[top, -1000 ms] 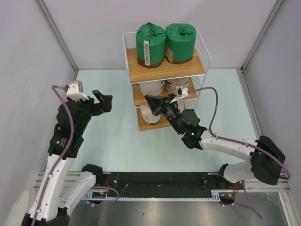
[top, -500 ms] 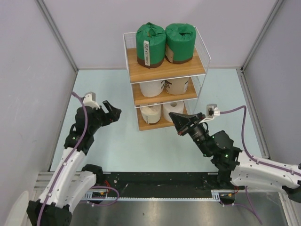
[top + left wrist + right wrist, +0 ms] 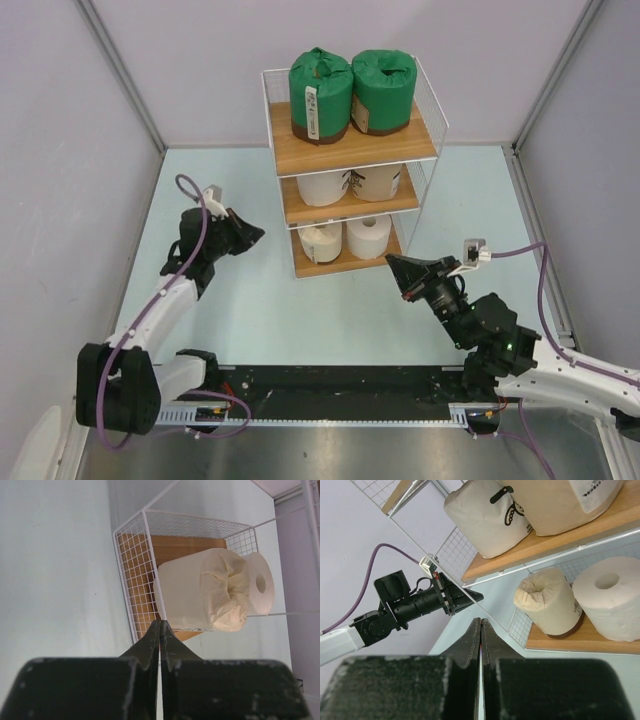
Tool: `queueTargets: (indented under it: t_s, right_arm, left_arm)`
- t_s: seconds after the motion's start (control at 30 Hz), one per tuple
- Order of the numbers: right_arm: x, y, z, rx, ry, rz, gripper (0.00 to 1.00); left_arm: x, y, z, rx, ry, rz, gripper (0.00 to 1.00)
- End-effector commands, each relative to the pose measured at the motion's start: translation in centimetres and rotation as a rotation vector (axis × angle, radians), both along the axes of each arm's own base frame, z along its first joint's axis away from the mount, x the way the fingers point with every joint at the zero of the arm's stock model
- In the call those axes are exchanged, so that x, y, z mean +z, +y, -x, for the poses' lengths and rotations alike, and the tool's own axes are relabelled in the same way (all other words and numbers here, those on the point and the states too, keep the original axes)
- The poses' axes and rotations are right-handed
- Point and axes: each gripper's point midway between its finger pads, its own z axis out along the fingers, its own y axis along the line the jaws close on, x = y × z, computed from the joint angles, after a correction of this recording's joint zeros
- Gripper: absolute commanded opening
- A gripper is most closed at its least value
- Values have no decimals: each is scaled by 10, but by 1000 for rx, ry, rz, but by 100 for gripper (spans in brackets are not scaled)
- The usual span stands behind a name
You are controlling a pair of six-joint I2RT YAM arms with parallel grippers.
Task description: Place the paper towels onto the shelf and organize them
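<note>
Upright three-tier white wire shelf (image 3: 340, 155) with wooden boards. On the top board, dark green wrapped roll (image 3: 320, 92) touching second green roll (image 3: 383, 88). On the middle board, cream roll (image 3: 323, 187) beside tan-beige roll (image 3: 377, 182). On the bottom board, wrapped cream roll (image 3: 320, 241) beside bare white roll (image 3: 368, 236), both on end.

1. The left arm (image 3: 160, 305) rises from the lower left of the top view, bent at the elbow and reaching toward the centre.
2. The left gripper (image 3: 250, 236) sits left of centre and points right. In its wrist view, its two black fingers (image 3: 148, 644) press together with nothing between them.
3. The right arm (image 3: 490, 325) lies low in the lower right, angled up and left.
4. The right gripper (image 3: 393, 263) sits right of centre and points up-left. Its fingers meet, holding nothing.
</note>
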Motion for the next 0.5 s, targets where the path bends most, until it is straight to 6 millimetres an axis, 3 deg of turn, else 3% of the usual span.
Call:
queueTargets:
  t_s: [0.0, 0.3, 0.47]
  right_arm:
    - [-8, -7, -2, -32, 33, 4, 0]
    - [-20, -8, -2, -37, 58, 16, 0]
    - [-24, -10, -3, -44, 66, 15, 0]
  left_arm:
    - [33, -21, -20, -88, -127, 29, 0]
    - [39, -42, -32, -151, -148, 34, 0]
    - [29, -54, -34, -187, -121, 24, 1]
